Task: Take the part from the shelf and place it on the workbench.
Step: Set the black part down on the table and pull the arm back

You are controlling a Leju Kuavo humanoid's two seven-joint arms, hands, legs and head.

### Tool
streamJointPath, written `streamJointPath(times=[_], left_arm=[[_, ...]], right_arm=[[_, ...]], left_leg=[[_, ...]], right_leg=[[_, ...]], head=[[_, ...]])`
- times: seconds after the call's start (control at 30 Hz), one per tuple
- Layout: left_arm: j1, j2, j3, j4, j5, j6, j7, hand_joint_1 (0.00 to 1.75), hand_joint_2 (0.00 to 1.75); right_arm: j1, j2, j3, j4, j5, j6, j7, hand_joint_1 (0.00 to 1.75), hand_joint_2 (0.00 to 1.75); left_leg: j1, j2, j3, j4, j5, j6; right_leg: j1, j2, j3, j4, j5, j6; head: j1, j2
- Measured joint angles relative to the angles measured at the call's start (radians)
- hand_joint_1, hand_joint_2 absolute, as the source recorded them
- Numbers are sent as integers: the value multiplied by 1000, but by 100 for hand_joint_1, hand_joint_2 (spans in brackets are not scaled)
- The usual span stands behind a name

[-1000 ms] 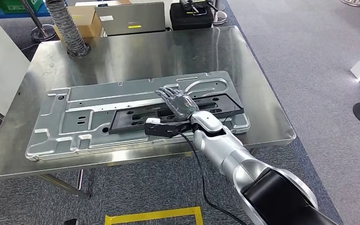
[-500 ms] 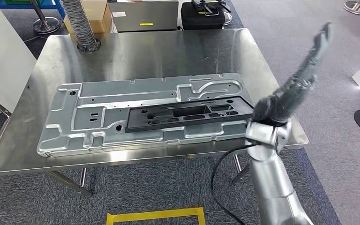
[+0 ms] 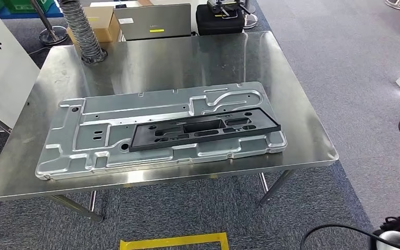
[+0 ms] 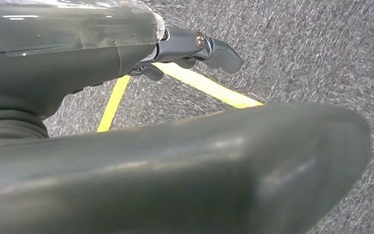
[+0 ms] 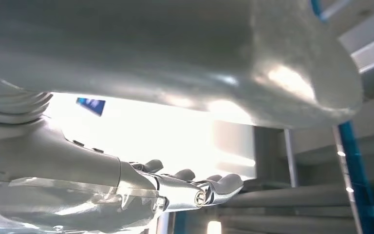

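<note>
Plastic is what the black part (image 3: 205,128) looks like: a long flat frame pierced by cut-outs, lying on the stamped metal panel (image 3: 109,130) toward the panel's 4 o'clock side, on the steel surface (image 3: 302,125). By its look it is probably light and fairly stiff along its length, though thin enough to flex or twist if lifted from one end. A hold near the middle, on a long edge or through a cut-out, seems safest; the smooth finish may be slipping under loose fingers. The part is already resting on the surface, so placing appears done. The left robot hand (image 4: 195,48) is hanging over carpet, fingers lightly extended, holding nothing. The right robot hand (image 5: 185,187) is stretching its fingers out, empty too.
</note>
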Motion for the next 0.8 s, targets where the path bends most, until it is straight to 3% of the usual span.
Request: streamJointPath(times=[0.07,0.1,0.2,0.27,0.37,0.4,0.43,0.47,0.53,0.6,0.67,0.73,0.8], left_arm=[[2,3,3,-5,9,1,0,0,0],[3,4,3,-7,15,2,-1,0,0],[9,3,2,-11,33,1,-4,0,0],[14,1,0,-14,51,-1,-7,0,0],[21,-3,-3,-15,59,-4,-17,0,0],[22,-4,-5,-15,59,-5,-19,0,0],[22,-6,-6,-15,59,-6,-20,0,0],[23,-6,-8,-16,59,-7,-21,0,0],[23,-8,-10,-16,58,-10,-21,0,0],[22,-10,-13,-16,54,-17,-21,0,0],[22,-11,-16,-16,49,-22,-20,0,0],[24,-12,-18,-16,46,-22,-21,0,0],[26,-13,-18,-16,43,-22,-23,0,0]], right_arm=[[54,2,-52,-1,-21,0,0,0,0],[77,4,-75,-1,-29,0,0,0,0],[134,14,-134,10,-41,2,10,0,0],[165,24,-165,32,-54,2,14,0,0],[182,35,-202,103,-82,2,3,0,0],[186,38,-214,129,-86,2,2,0,0],[189,41,-224,151,-90,2,1,0,0],[192,43,-233,170,-94,2,1,0,0],[193,46,-248,200,-103,2,0,0,0],[196,49,-261,230,-122,4,0,0,0],[203,52,-275,265,-156,12,0,0,0],[211,55,-292,306,-186,34,0,0,0],[213,61,-312,351,-193,77,0,0,0]], left_leg=[[-1,0,67,-130,46,8],[-3,-1,85,-167,54,14],[-6,-1,91,-183,59,36],[-4,1,94,-190,66,48],[-4,6,91,-192,72,57],[-5,7,89,-191,73,58],[-6,7,88,-190,74,58],[-6,7,88,-188,75,58],[-6,6,88,-186,76,56],[-10,4,86,-184,77,49],[-11,3,84,-185,81,37],[-11,2,81,-183,78,26],[-11,2,63,-132,26,17]], right_leg=[[2,1,1,8,-6,8],[4,1,1,12,-8,13],[4,2,1,13,-9,28],[1,2,-10,43,-34,40],[-6,3,-87,220,-131,54],[-8,3,-111,276,-152,57],[-9,3,-119,299,-154,58],[-10,3,-107,281,-138,57],[-9,3,-34,147,-77,51],[-4,3,23,34,-38,41],[1,3,30,11,-29,32],[-2,2,26,2,-19,19],[-7,-1,17,-8,-4,5]], head=[[1,0],[1,0],[1,0],[3,0],[6,0],[6,0],[6,0],[6,0],[7,0],[6,0],[5,0],[5,0],[3,0]])
